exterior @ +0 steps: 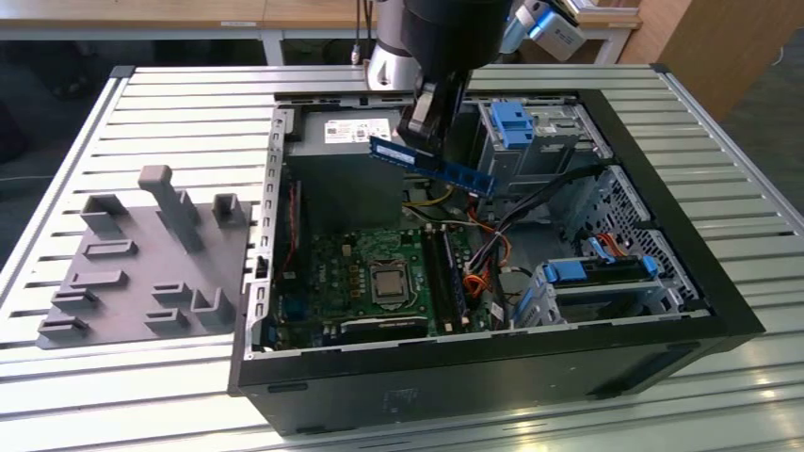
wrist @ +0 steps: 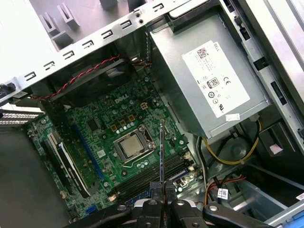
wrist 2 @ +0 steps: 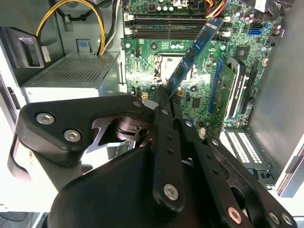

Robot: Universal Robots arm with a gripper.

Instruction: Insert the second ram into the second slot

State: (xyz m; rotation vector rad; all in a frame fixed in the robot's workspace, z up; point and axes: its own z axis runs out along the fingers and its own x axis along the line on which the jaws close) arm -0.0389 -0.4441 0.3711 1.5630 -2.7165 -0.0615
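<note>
The second ram [exterior: 434, 166], a thin blue board with black chips, hangs tilted in the air above the open computer case. My gripper [exterior: 421, 132] is shut on it near its middle, and one end points toward the drive bays. In the second wrist view the ram [wrist 2: 194, 50] reaches out from my gripper [wrist 2: 164, 97] over the green motherboard toward the long black memory slots [wrist 2: 171, 26]. In the first wrist view the ram [wrist: 162, 152] is seen edge-on, rising from my gripper [wrist: 161, 194] above the slots [wrist: 152, 178]. It is well clear of the board.
The CPU socket [exterior: 383, 281] lies beside the memory slots [exterior: 442, 273]. The grey power supply [wrist: 209, 80] fills one corner of the case. Blue drive-bay clips [exterior: 515, 118] [exterior: 603, 268] and loose cables [exterior: 484, 273] sit at the exterior view's right. A grey fixture [exterior: 138, 264] stands on the slatted table.
</note>
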